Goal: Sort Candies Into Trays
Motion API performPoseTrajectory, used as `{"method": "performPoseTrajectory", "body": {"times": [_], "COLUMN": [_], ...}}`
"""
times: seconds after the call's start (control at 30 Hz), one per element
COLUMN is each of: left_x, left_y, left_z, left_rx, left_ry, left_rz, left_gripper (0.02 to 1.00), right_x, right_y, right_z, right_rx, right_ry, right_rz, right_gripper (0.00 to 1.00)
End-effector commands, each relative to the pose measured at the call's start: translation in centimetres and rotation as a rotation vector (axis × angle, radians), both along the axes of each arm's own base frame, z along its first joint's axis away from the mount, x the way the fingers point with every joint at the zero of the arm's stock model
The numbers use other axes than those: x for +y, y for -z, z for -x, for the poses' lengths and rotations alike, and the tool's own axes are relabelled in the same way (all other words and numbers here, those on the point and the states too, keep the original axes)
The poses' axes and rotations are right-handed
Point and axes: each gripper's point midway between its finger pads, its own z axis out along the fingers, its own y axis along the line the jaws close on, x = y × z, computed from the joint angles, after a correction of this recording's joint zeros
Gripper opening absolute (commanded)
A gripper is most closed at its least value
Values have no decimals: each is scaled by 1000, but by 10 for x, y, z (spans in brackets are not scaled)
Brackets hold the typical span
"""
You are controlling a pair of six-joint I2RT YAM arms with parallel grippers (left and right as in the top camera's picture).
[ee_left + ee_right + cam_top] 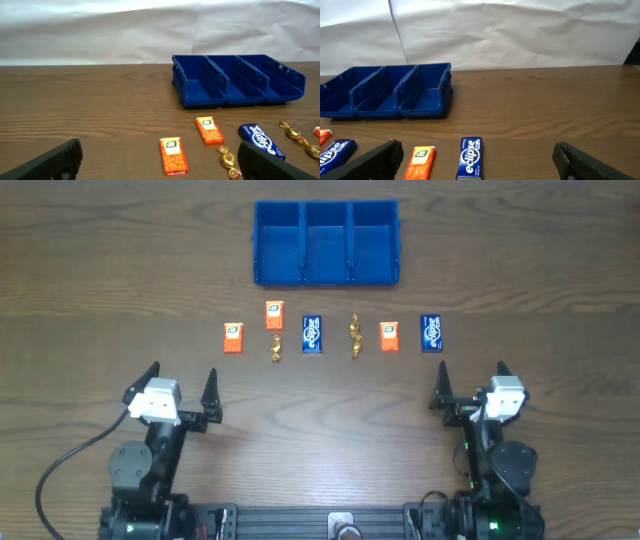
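Observation:
A blue tray [325, 270] with three empty compartments stands at the far middle of the wooden table. In front of it several candies lie in a loose row. These are three orange boxes [233, 337] [273, 314] [389, 336], two blue packs [314, 333] [432, 332] and three gold-wrapped sweets [276, 349] [354, 336]. My left gripper [180, 385] is open, near the front left, short of the orange box [173, 155]. My right gripper [471, 380] is open at the front right, facing a blue pack [470, 157] and an orange box [419, 161]. Neither holds anything.
The tray [235, 80] [390, 92] sits well beyond the candy row, with bare wood between them. A white backdrop rises behind the table's far edge. A black cable [60, 470] loops by the left arm's base.

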Motion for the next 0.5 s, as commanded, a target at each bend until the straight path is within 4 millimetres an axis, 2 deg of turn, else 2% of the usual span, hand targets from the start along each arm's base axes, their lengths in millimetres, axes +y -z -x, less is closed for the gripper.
{"method": "performPoseTrajectory", "body": {"times": [0.03,0.5], "left_x": [-1,1], "left_y": [18,18], "left_z": [1,0], "left_rx": [50,54], "left_ry": [7,-7], "left_rz": [-6,-1], "left_gripper": [998,998], "right_x": [0,0], "right_y": [1,1], "right_z": [0,0], "right_rx": [2,2], "right_ry": [6,6], "right_rz": [-12,-12], "right_gripper": [998,998]}}
